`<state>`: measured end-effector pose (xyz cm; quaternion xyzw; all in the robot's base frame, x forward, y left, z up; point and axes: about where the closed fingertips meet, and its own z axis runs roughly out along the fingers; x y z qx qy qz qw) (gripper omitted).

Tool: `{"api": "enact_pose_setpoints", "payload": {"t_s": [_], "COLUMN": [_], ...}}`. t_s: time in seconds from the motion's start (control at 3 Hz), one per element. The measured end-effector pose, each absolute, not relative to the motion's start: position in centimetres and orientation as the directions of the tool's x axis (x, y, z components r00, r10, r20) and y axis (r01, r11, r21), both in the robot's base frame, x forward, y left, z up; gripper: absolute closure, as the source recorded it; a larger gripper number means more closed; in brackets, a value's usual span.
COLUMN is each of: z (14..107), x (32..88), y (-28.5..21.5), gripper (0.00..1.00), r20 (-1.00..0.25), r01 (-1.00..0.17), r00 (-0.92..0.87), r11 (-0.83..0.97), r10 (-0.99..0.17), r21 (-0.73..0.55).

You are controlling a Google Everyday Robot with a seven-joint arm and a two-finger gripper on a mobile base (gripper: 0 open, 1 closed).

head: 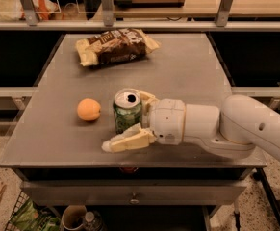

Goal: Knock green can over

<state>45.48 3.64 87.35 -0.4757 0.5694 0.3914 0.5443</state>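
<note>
On our gray table [187, 71] the green can [128, 110] stands upright. Our gripper [129, 125] is wide open around it, holding nothing. Next, we think, comes a grasp.

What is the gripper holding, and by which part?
Nothing held. The gripper straddles the upright green can, jaws open either side of its body, not clamped.

A single camera looks down from above the near edge of the table [187, 76], facing forward across it. It stands fairly near: the tabletop fills most of the view. The gripper [124, 122] sits low and central, fingers spread, with the green can [128, 115] between the jaws. The table's far edge lies well beyond the jaws and its near edge just before them.
</note>
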Motion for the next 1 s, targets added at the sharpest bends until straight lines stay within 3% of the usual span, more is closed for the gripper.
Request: {"api": "enact_pose_setpoints", "payload": {"t_s": [0.67, 1.0], "z": [88.5, 90.8], "x": [46.0, 46.9], "y": [3.3, 2.3], "gripper": [0.62, 0.87], "r20": [-0.990, -0.971], "r01": [-0.966, -0.971], "r00": [0.049, 0.060], "r11": [0.246, 0.210], "r10": [-0.129, -0.230], "r21": [-0.080, -0.110]}}
